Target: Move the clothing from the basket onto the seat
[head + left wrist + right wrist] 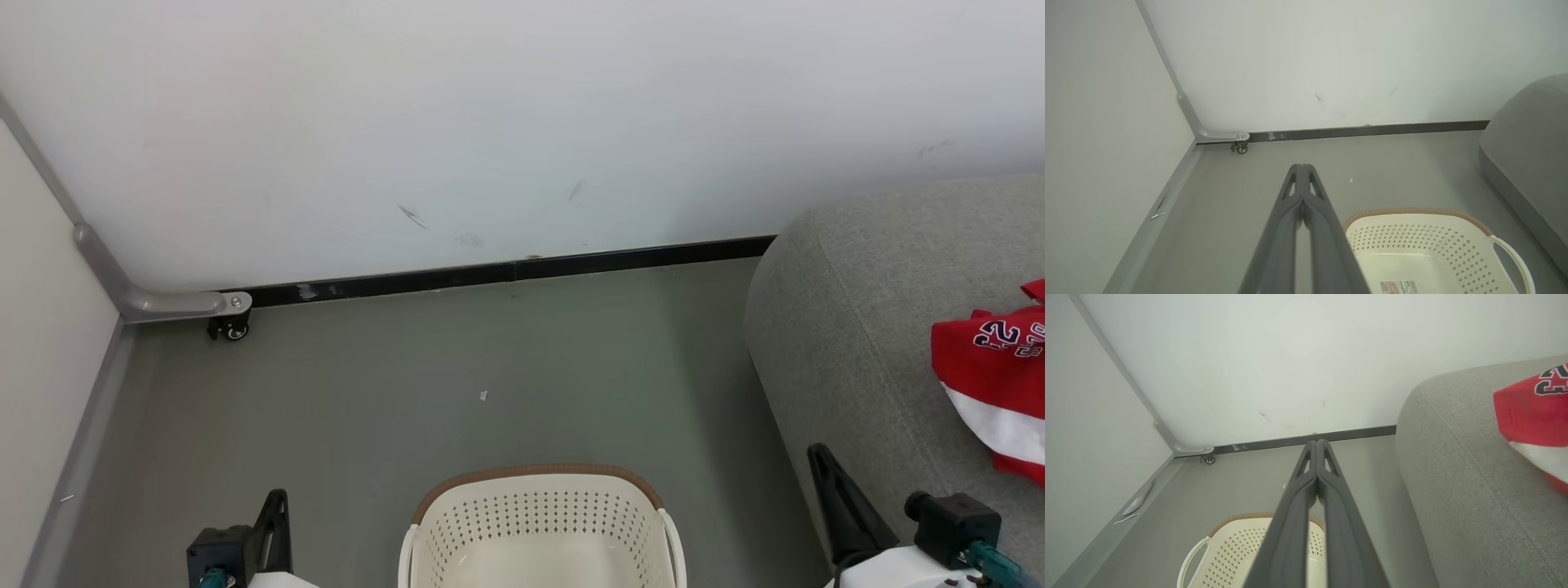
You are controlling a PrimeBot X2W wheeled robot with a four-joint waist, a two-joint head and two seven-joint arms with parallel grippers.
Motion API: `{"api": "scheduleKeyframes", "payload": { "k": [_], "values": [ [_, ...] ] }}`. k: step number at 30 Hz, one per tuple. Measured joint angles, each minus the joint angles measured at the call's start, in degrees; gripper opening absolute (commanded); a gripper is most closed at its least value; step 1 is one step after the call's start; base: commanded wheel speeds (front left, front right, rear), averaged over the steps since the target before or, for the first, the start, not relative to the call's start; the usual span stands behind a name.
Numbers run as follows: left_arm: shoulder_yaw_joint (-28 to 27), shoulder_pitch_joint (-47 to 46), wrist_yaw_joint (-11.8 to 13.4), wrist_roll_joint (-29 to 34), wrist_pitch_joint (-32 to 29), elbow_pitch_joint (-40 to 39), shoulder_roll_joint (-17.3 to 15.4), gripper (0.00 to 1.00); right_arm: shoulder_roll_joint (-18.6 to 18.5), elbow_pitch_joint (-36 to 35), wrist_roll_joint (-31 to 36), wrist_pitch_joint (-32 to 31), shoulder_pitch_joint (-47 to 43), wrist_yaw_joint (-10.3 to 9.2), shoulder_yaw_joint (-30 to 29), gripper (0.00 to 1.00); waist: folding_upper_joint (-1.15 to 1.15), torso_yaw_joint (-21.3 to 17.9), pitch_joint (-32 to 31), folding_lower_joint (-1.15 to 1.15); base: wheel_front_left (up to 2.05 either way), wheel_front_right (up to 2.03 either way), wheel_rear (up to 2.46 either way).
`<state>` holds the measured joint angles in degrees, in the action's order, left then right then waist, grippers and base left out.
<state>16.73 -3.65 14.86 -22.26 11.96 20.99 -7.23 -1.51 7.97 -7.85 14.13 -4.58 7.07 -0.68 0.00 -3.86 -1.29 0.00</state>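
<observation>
The cream basket with its brown rim band stands on the floor at the bottom middle of the head view; the inside that shows holds no cloth. Red clothing with white panels and navy-and-white numbers lies on the grey seat at the right. My left gripper is at the lower left, left of the basket, and in the left wrist view my left gripper is shut on nothing. My right gripper rises at the lower right in front of the seat; the right wrist view shows my right gripper shut and empty to the right of the basket.
A white wall with a dark skirting strip runs across the back. At the left stands a pale panel with a grey frame on a small caster. Grey floor lies between wall, basket and seat.
</observation>
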Motion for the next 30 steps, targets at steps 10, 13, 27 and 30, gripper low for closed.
{"api": "scheduleKeyframes", "payload": {
  "k": [10, 13, 27, 30],
  "values": [
    [-2.9, -0.1, -2.2, -7.9, -2.4, 0.4, 0.3, 0.00, 0.0, -1.0, -8.0, 0.0, -0.2, 0.00, 1.4, 0.00, 0.00, 0.2, 0.1, 0.00, 0.00, 0.00, 0.00],
    [-3.5, -0.1, -2.9, -10.0, -3.2, 0.3, 0.5, 0.00, 0.0, -1.3, -11.6, -0.5, -0.2, 0.00, 1.3, 0.00, 0.00, 0.4, 0.2, 0.02, 0.00, 0.00, 0.00],
    [-6.5, -0.1, -5.9, -18.9, -6.0, -0.2, 1.4, 0.00, -0.3, -0.5, -24.6, -3.1, 0.1, 0.00, 0.0, 0.00, 0.00, 1.2, 0.1, 0.53, 0.00, 0.00, 0.00],
    [-7.1, -0.1, -6.5, -21.2, -6.7, -0.5, 1.5, 0.00, -0.5, -0.3, -27.3, -3.8, 0.1, 0.00, -0.1, 0.00, 0.00, 1.3, 0.0, 0.69, 0.00, 0.00, 0.00]
  ]
}}
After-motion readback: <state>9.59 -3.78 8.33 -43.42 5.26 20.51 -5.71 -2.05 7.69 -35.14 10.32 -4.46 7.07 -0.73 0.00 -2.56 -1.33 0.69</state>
